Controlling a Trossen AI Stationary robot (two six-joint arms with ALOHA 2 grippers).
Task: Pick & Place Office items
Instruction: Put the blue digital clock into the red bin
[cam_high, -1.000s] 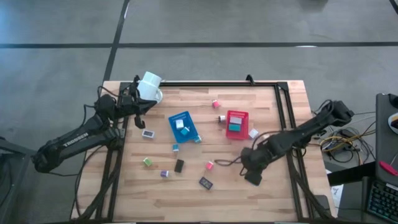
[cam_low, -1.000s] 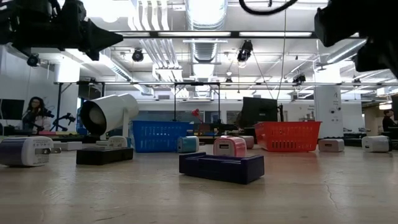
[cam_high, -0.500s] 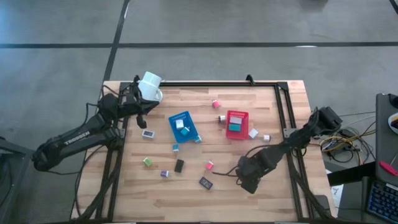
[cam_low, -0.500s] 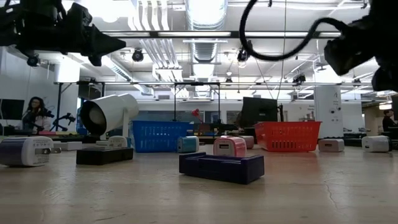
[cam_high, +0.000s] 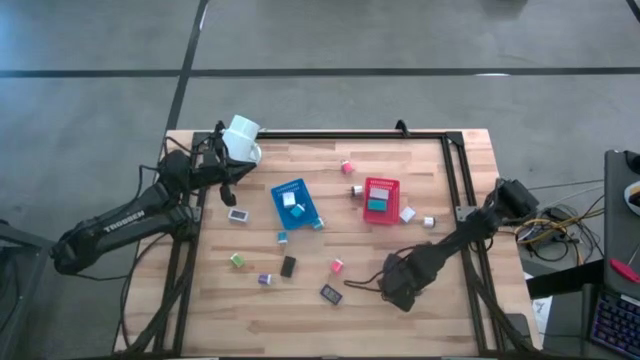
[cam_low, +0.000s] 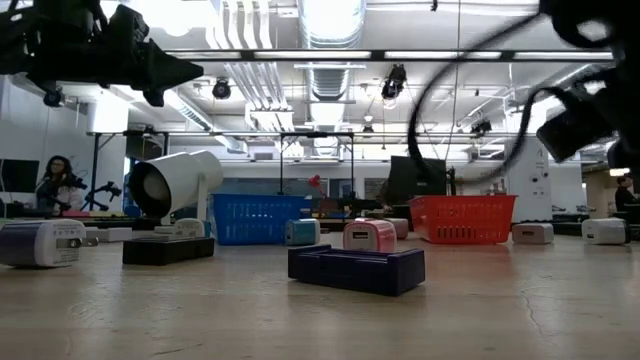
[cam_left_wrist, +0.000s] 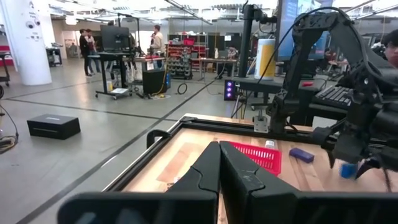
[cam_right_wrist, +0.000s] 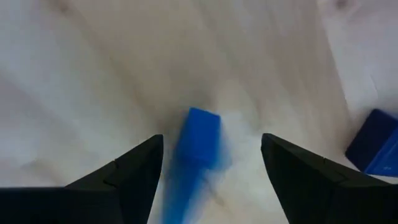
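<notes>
High view: a few office items (cam_high: 337, 266) sit in the blue tray (cam_high: 296, 203) and red tray (cam_high: 381, 200); most lie loose mid-worktop. The right gripper (cam_right_wrist: 211, 163) has its fingers apart over a blue block (cam_right_wrist: 199, 138) near the front edge, while the left gripper (cam_left_wrist: 219, 180) has its fingers together by the back-left corner.

1. "TROSSEN" in white capitals runs along the dark link of the left arm (cam_high: 125, 222), seen in the high view, where the arm reaches in over the bench's left edge.
2. No other lettering, number or sign can be made out, neither on the small items on the bench nor in the room behind it.
</notes>
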